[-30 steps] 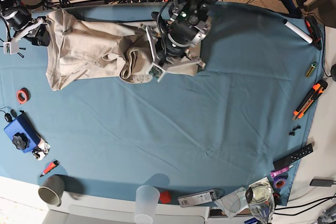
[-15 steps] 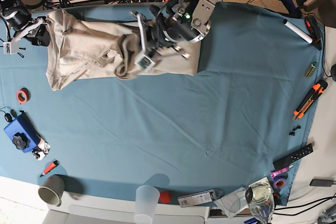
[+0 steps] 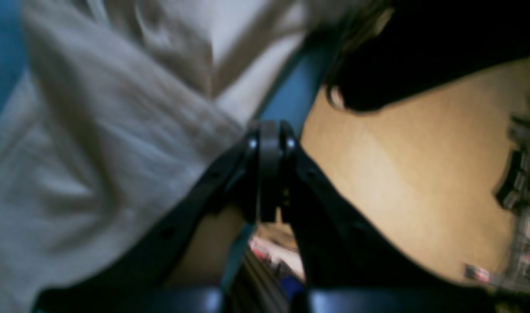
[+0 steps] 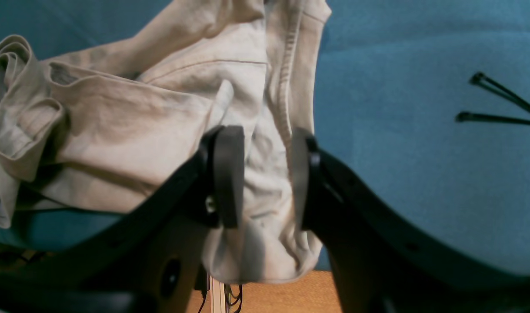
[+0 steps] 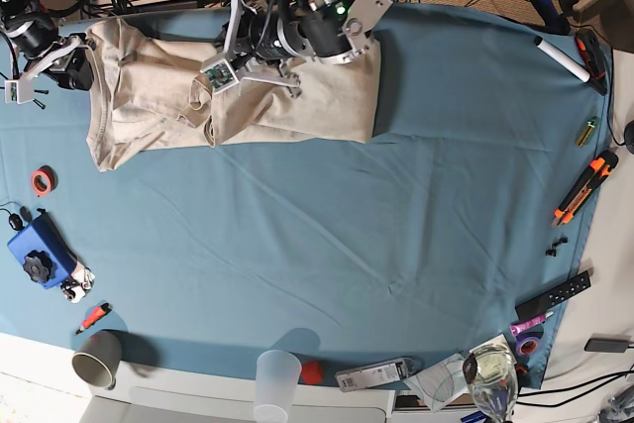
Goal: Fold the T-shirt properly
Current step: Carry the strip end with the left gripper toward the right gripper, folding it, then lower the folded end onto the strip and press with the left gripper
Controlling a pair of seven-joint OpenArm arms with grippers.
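The beige T-shirt (image 5: 149, 96) lies crumpled along the back left of the blue tablecloth (image 5: 347, 235). Its right part is spread flat and its middle is bunched. My left gripper (image 5: 230, 42) is at the shirt's back edge, near the table's rear edge. In the left wrist view it (image 3: 269, 143) is shut, with shirt fabric (image 3: 95, 152) drawn up to its tips. My right gripper (image 5: 79, 52) is at the shirt's left end. In the right wrist view it (image 4: 262, 174) is part open above the shirt (image 4: 117, 117), with nothing between its pads.
A red tape roll (image 5: 42, 181), a blue device (image 5: 38, 250) and two cups (image 5: 96, 359) (image 5: 277, 378) stand along the left and front. An orange cutter (image 5: 584, 188), a marker (image 5: 563, 58) and a remote (image 5: 553, 294) lie on the right. Black cable ties (image 4: 499, 100) lie by my right gripper.
My left gripper has moved left and toward the table's back, pulling the shirt's folded part with it. The shirt's right part now lies flat. The right arm has not moved.
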